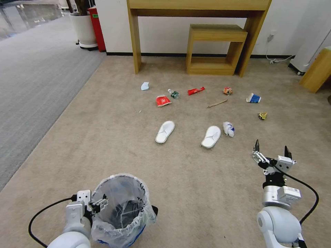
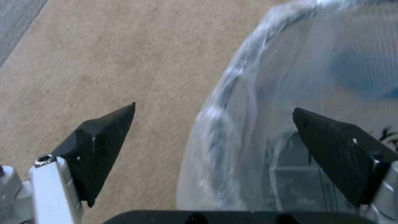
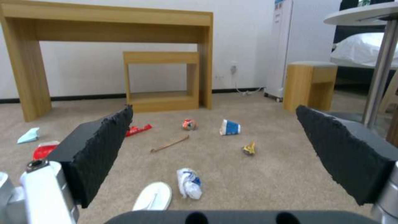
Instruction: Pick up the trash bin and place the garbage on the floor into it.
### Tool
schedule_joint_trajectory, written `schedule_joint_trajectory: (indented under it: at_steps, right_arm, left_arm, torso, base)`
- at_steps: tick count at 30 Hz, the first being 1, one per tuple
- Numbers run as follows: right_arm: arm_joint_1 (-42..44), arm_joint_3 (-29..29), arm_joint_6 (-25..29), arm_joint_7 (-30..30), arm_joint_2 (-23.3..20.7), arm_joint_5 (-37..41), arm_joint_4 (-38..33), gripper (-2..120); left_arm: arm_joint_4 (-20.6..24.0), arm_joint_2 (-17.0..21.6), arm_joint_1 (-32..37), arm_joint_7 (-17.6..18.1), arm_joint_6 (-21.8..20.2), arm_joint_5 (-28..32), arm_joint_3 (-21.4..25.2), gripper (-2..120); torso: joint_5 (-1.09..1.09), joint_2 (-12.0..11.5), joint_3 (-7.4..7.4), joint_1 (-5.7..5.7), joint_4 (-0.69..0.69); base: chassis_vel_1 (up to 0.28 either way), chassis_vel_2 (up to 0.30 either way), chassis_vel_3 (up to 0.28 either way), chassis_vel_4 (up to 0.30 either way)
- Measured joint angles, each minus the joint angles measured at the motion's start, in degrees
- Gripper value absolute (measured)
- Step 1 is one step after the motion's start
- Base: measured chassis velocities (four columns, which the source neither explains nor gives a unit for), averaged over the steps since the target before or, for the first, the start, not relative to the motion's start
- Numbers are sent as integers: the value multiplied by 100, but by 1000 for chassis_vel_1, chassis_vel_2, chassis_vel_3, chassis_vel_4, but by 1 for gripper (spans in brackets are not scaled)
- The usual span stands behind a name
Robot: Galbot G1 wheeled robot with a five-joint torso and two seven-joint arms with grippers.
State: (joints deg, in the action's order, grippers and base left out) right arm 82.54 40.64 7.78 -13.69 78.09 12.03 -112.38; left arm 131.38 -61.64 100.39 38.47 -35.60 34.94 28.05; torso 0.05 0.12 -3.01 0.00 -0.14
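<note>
Underfoot, beige floor (image 1: 213,179), wooden desk (image 1: 198,7).

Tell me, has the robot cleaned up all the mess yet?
Not yet. The left claw is open around the rim of the trash bin, not gripping. The right claw hangs open and empty. Slippers, wrappers and paper cup lie on the floor.

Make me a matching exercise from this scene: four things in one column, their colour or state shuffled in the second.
Things:
1. round dark trash bin with whitish plastic liner
2. right claw
3. thin wooden stick
4. paper cup

States:
A. blue and white, tipped on its side
B. open, above bare carpet
C. rim between the open left claw's fingers
D. lying flat beyond the slippers

Pairs: 1-C, 2-B, 3-D, 4-A
</note>
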Motion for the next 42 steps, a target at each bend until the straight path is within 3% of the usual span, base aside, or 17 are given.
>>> schedule_joint_trajectory:
  at_steps: [11, 42]
  right_arm:
    - [-28, -32, -58, -18, -47, 27, 53, 100]
    - [-7, -79, -41, -18, -20, -40, 122, 100]
  left_arm:
    - [260, -140, 612, -19, 19, -286, 63, 100]
    - [-167, -356, 397, -115, 129, -521, -30, 99]
  torso:
    - [0, 0, 0, 0, 1]
    - [0, -1, 0, 0, 0]
  base:
    - [0, 0, 0, 0]
    - [0, 0, 0, 0]
